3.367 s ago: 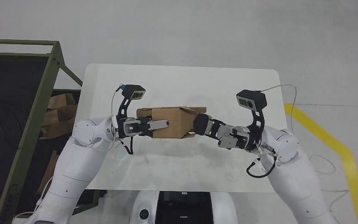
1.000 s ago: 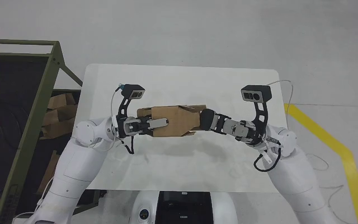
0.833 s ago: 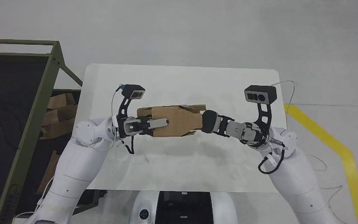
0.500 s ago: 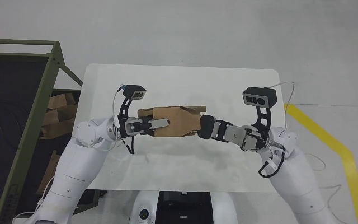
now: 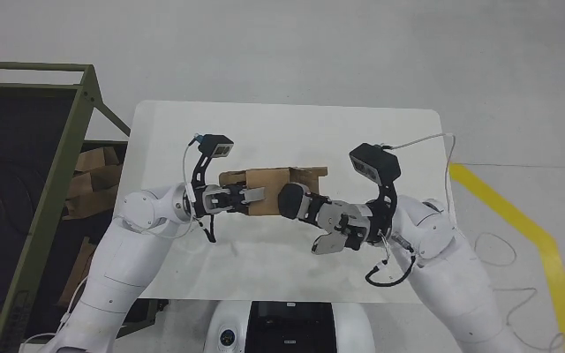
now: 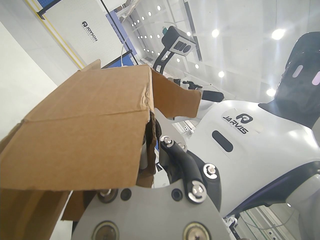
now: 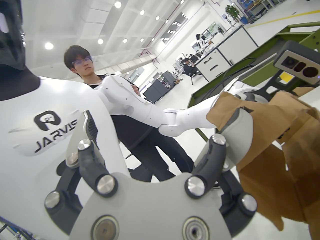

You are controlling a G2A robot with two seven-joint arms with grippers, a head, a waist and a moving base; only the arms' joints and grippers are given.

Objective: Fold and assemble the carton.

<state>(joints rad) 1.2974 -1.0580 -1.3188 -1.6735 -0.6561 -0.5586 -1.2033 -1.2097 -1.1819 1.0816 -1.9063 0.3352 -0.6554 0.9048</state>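
Carton (image 5: 269,181) clamped in left tool (image 5: 247,198), spread right tool (image 7: 162,126) touching it.

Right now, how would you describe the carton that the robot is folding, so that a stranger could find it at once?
Look at the white table seen from above; over its middle is a brown carton. Unlike the cardboard lying in the green-framed rack beside the table, it is box-shaped, with loose flaps, and it is clamped by the left gripper.
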